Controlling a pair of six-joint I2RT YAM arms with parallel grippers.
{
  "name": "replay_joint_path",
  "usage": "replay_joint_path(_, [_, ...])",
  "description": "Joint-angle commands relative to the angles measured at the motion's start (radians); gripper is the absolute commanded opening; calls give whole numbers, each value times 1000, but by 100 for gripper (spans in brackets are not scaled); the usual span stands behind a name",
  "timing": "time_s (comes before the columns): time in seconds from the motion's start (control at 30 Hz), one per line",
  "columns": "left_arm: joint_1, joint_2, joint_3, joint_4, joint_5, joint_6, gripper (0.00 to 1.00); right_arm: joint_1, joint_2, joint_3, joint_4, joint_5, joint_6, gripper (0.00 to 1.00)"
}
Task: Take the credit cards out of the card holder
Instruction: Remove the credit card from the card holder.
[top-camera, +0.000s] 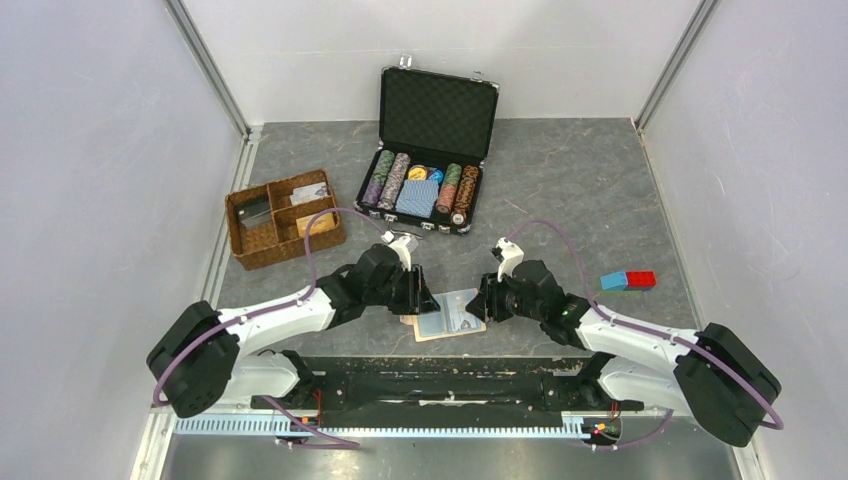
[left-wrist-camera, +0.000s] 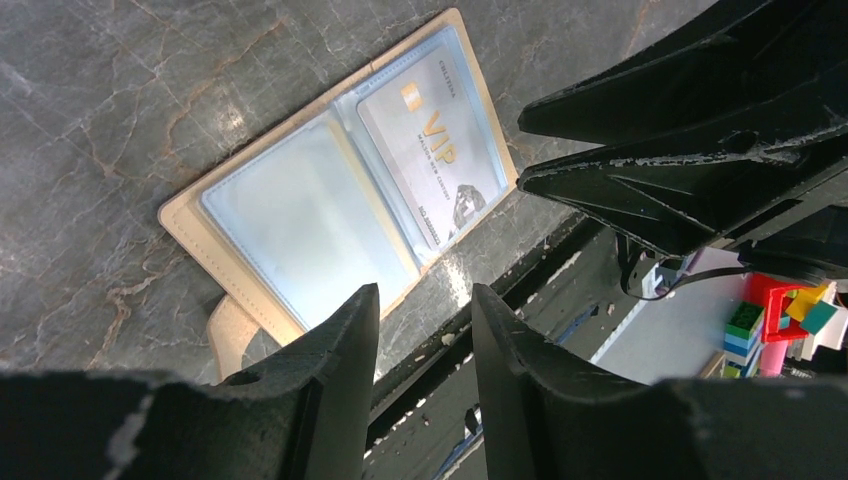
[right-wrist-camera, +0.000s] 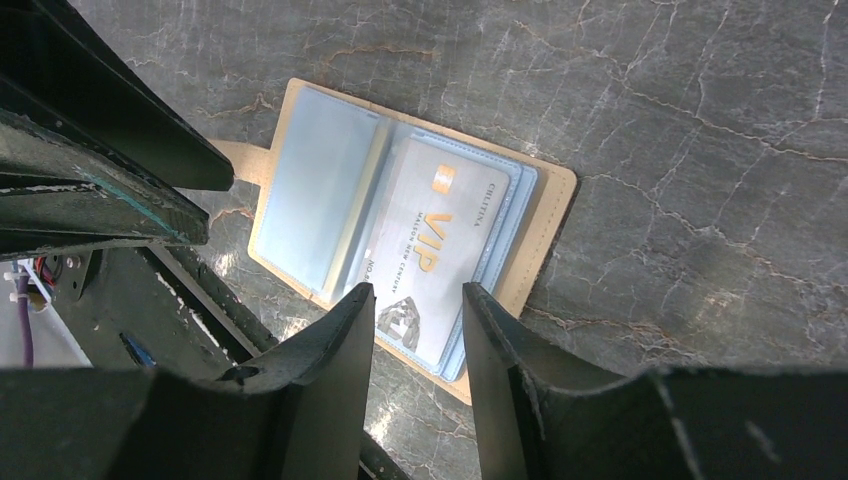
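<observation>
Top external view: the tan card holder lies open and flat on the grey table, with the left gripper at its left side and the right gripper at its right. Both grippers have their fingers parted and pinch nothing.

In the wrist views one silver VIP card sits in the clear sleeve of one page. The other page looks empty, though I cannot tell whether more cards lie beneath.

The step in hand seems to be drawing that card out. It would go best with the left fingers pressing down on the empty page to pin the holder. The right fingers, already lined up with the card's short end, would then nip only the plastic and slide it along the sleeve, low and straight. Catching the sleeve as well would drag the whole holder.

The holder lies just beside the near edge, where the black rail runs, and its strap tab points left. A pull toward the rail therefore has little room. Bare table lies beyond the holder, before the open chip case. The wicker tray and toy bricks stand well apart.
</observation>
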Motion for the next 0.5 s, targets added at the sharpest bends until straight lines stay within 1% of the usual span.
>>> replay_joint_path(0.0, [-9, 18, -4, 108, -27, -58, 45, 3, 18, 14, 68, 14, 10, 40])
replay_joint_path(0.23, [-13, 19, -23, 119, -48, -61, 45, 3, 27, -3, 102, 10, 11, 37])
replay_joint_path(0.47, [-15, 26, -23, 124, -48, -64, 45, 5, 74, -20, 152, -19, 35, 35])
